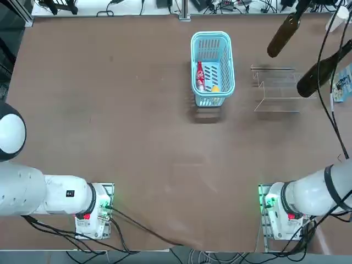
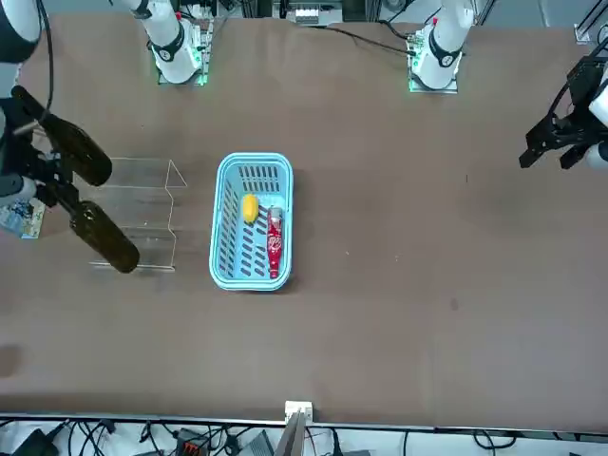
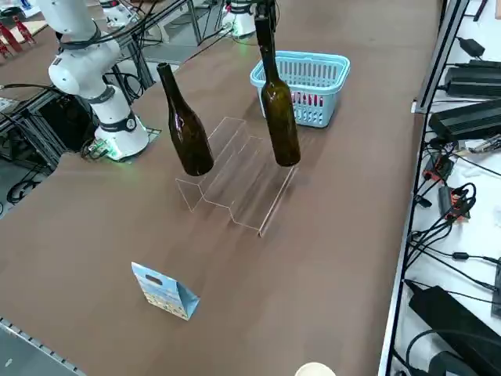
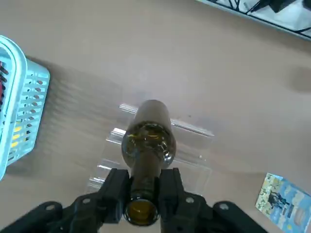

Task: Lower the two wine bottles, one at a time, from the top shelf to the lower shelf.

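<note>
The right gripper [image 4: 143, 194] was pinching the neck of one bottle [image 4: 148, 141] near its mouth, a black finger [image 4: 115, 187] pressed on each side of the glass. This held bottle [image 3: 279, 117] hung upright over the clear rack [image 3: 235, 176], on the side of the rack nearer the basket [image 3: 301, 78]. From the side its base seemed to be at the lower step; I could not tell if it was touching the acrylic or just above it.

The other bottle [image 3: 184, 125] stood on the rack too, at the end closer to the robot's base, with its neck leaning a little. The two bottles were apart and did not touch.

From above, the rack [image 1: 275, 88] showed only as thin pale lines on the brown counter [image 1: 137, 137], to the right of the blue basket [image 1: 212, 69]. Inside the basket lay a red-labelled item [image 2: 275, 242] and a small yellow thing [image 2: 249, 207]. A small blue printed carton [image 3: 163, 291] stood on the counter, well apart from the rack.
</note>
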`<state>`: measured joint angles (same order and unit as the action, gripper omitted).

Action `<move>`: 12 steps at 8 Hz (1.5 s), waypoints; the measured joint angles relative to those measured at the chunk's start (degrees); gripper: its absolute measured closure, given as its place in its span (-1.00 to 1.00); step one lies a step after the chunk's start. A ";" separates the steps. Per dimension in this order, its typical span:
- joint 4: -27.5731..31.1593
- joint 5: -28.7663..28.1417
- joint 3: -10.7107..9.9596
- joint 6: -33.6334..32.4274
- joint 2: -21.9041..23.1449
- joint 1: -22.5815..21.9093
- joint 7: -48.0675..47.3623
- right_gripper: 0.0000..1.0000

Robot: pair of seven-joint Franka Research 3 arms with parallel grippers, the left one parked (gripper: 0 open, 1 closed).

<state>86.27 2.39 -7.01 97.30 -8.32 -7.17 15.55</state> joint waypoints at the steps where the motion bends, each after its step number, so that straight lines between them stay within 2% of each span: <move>1: 0.35 -0.05 0.00 0.34 -0.77 -0.09 0.00 0.24; 7: 5.89 -2.23 0.00 1.52 -2.70 -0.24 0.00 0.24; 12: 6.52 -2.23 0.00 1.61 -2.68 -0.28 -0.01 0.24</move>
<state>92.79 0.16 -7.01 98.91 -11.00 -7.45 15.54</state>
